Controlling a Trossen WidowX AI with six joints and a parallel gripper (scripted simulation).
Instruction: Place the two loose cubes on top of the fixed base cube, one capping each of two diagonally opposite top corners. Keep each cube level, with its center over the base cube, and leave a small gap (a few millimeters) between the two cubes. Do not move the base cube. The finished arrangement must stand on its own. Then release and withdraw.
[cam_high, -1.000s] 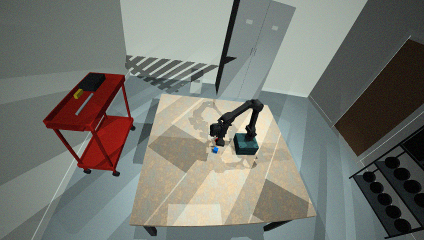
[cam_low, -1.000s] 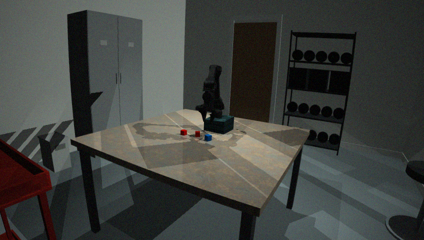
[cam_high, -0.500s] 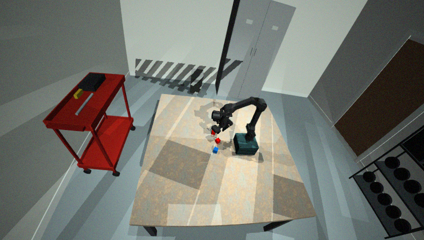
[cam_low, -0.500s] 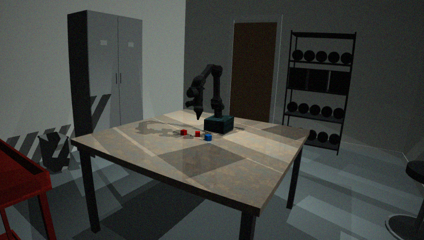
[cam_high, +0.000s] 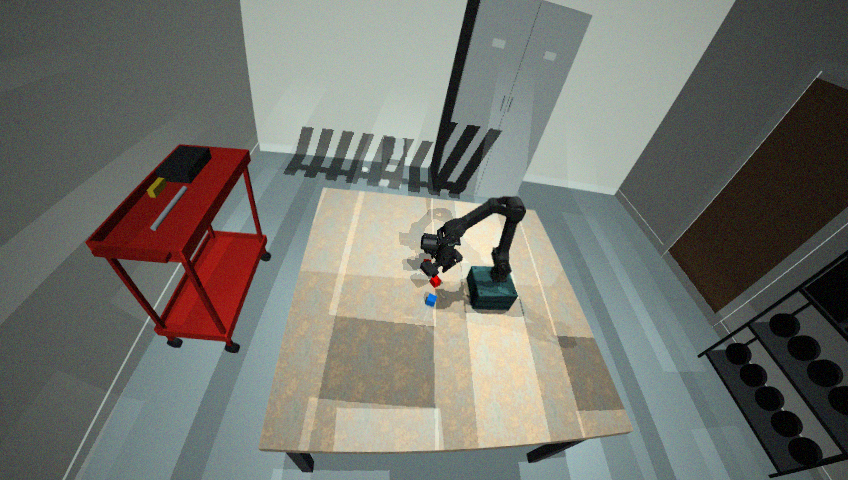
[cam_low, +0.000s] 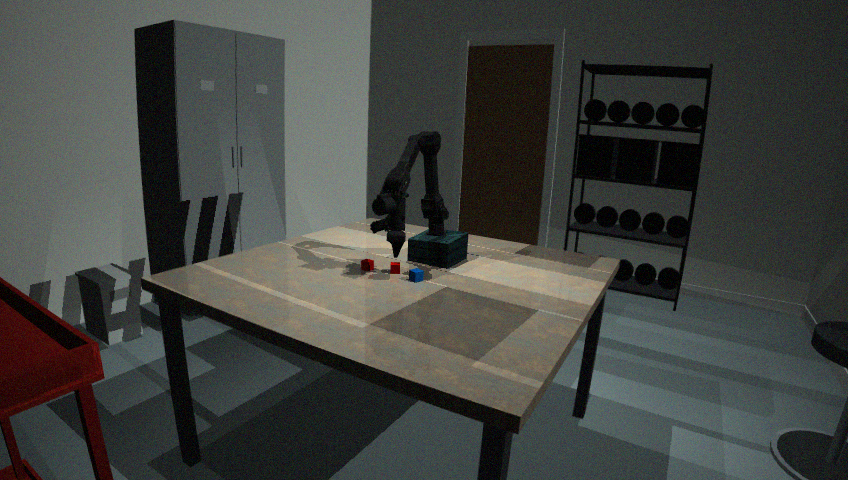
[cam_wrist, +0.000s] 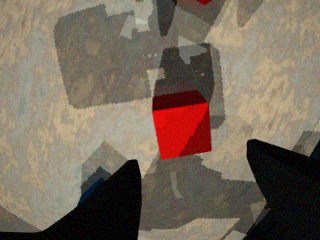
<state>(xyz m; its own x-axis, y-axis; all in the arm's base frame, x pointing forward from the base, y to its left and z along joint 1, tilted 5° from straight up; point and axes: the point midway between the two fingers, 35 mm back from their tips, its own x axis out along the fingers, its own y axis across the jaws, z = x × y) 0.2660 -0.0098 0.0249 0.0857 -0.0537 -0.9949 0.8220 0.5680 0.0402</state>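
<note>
A blue cube (cam_high: 430, 300) (cam_low: 415, 275) (cam_wrist: 92, 191) stands on the table; the left finger hides most of it in the wrist view. A red cube (cam_high: 435, 281) (cam_low: 395, 268) (cam_wrist: 179, 129) stands beside it, slightly turned. A second red cube (cam_low: 367, 265) (cam_wrist: 202, 1) stands farther off; the gripper mostly hides it in the top view, and only its edge shows in the wrist view. The three cubes are apart, with nothing on top of them. My gripper (cam_high: 439, 270) (cam_low: 396, 256) (cam_wrist: 194, 158) is open and empty, pointing down above and close to the middle red cube.
The arm stands on a dark teal box (cam_high: 492, 290) (cam_low: 437, 249) near the cubes. The wooden table (cam_high: 380, 434) (cam_low: 285, 309) carries patchy shadows. A red cart (cam_high: 208, 223) (cam_low: 41, 362) stands off beside the table.
</note>
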